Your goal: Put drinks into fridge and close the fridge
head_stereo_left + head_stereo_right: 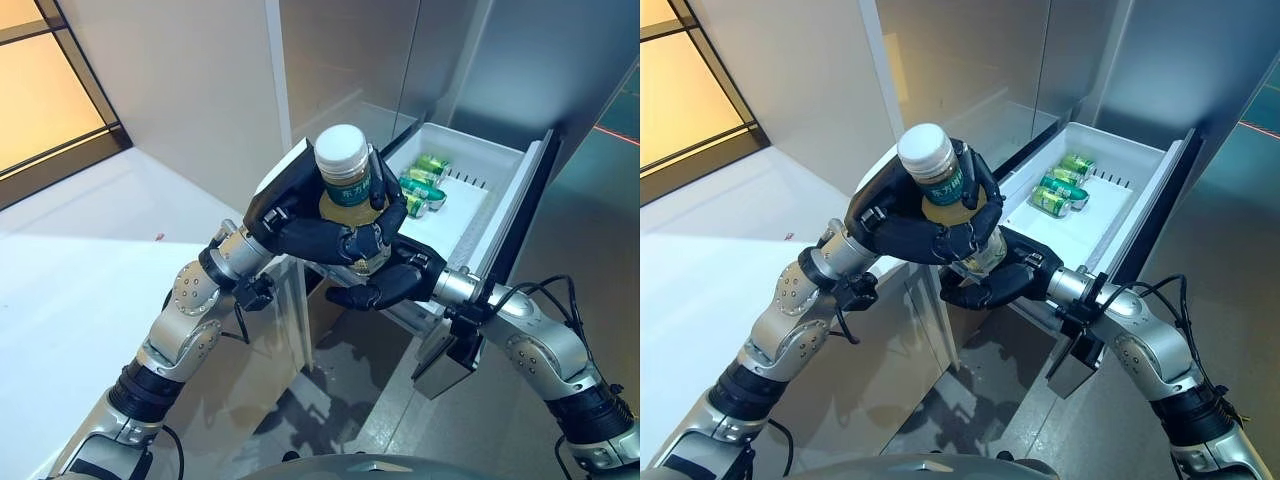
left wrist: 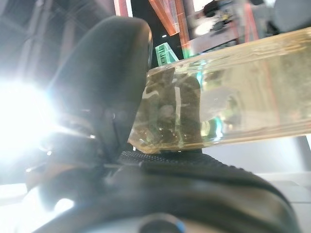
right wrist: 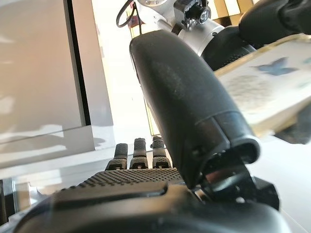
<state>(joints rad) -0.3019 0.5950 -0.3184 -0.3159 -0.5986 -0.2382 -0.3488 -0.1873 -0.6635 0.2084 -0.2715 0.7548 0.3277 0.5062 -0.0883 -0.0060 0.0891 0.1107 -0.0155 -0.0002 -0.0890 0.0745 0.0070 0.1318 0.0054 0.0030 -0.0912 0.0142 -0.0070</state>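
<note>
- You are looking down at the fridge point(image 1: 560, 60), its grey steel front filling the upper right, with a white table top point(image 1: 70, 270) spreading out to the left.
- The fridge's white drawer point(image 1: 470, 215) stands pulled out toward you, its dark-edged front panel on the right side.
- Your left hand point(image 1: 300, 225) comes in from the lower left and sits just before the drawer's near left corner; its fingers point(image 1: 335, 240) are curled tight round the drink bottle.
- Your right hand point(image 1: 990, 285) reaches in from the lower right and lies right below the left hand, beneath the bottle's base. Its fingers bend loosely; you cannot tell from the head views whether they touch the bottle. In the right wrist view the thumb stands up beside the bottle's lower part without closing on it.
- The drink bottle point(image 1: 348, 195) is held upright in the left hand, above the floor and outside the drawer, white cap on top, green label below it, yellowish drink inside.
- Green cans point(image 1: 425, 190) lie on their sides in the drawer, close together toward its far left part, well apart from the bottle.
</note>
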